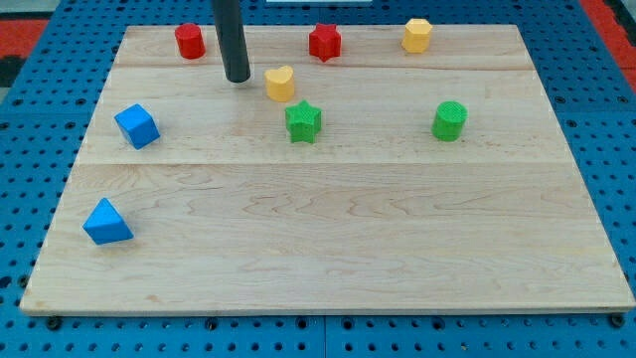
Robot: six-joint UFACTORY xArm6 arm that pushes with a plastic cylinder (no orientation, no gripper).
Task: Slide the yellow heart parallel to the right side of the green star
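Observation:
The yellow heart lies on the wooden board near the view's top, just above and left of the green star. The two blocks are close but apart. My tip rests on the board a short way to the left of the yellow heart, not touching it. The rod rises out of the view's top.
A red cylinder sits at the top left, a red star top centre, a yellow hexagon top right. A green cylinder is to the right. A blue cube and a blue triangle are on the left.

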